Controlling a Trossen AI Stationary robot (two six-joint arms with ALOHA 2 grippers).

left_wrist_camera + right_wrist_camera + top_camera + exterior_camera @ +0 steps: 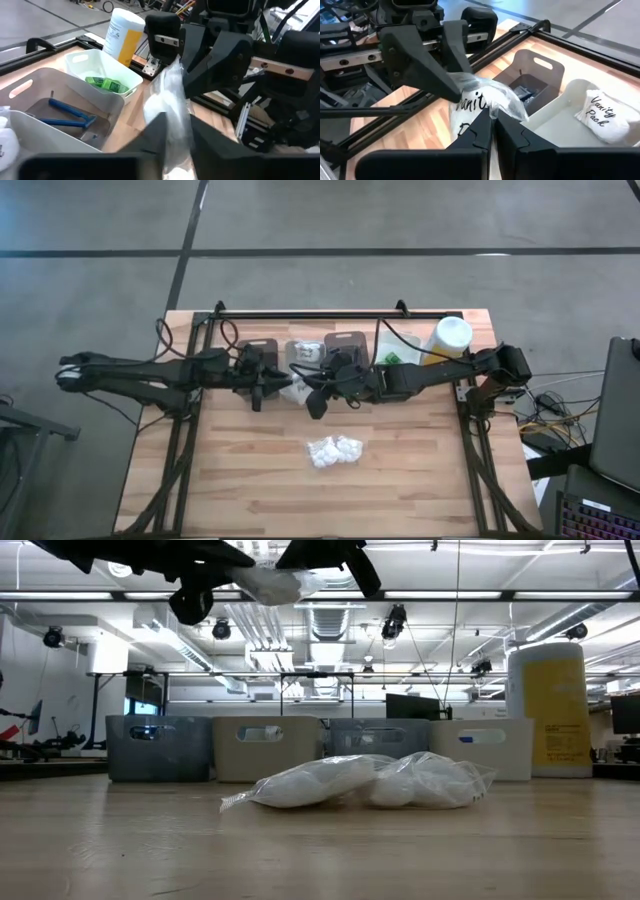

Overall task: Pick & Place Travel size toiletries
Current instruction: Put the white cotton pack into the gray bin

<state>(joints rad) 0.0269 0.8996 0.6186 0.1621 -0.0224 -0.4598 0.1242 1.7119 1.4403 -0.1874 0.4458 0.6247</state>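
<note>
Above the middle of the table, just in front of the row of bins, both grippers meet on one white crinkly sachet (480,107) printed "Vanity Pack", held in the air between them. Right gripper (492,125) has its fingers pinched closed on the plastic edge of the sachet; left gripper (172,132) has its fingers closing around the other end, plastic film between them, looks like a handover or two-handed hold, cannot tell which side carries the weight. High view shows the two arms coming in from opposite sides and meeting near the white bin (305,352). Another Vanity Pack pouch (605,115) already lies in that white bin. Blue razors (70,112) sit in the grey bin (30,87), green bottles (107,84) in the next white bin (82,59), tall yellow bottle (122,35) behind it. A pile of more sachets (365,782) rests on the tabletop (320,860) nearer the front, well apart from the grippers. Handling: sachet looks light, soft, puffy, with slick wrapper that crumples; it sags and will slip if pinched only on loose film. Best hold is on the sealed flat edge or across the padded body, not the flapping corner. Not fragile, a drop into the bin should be harmless.
</note>
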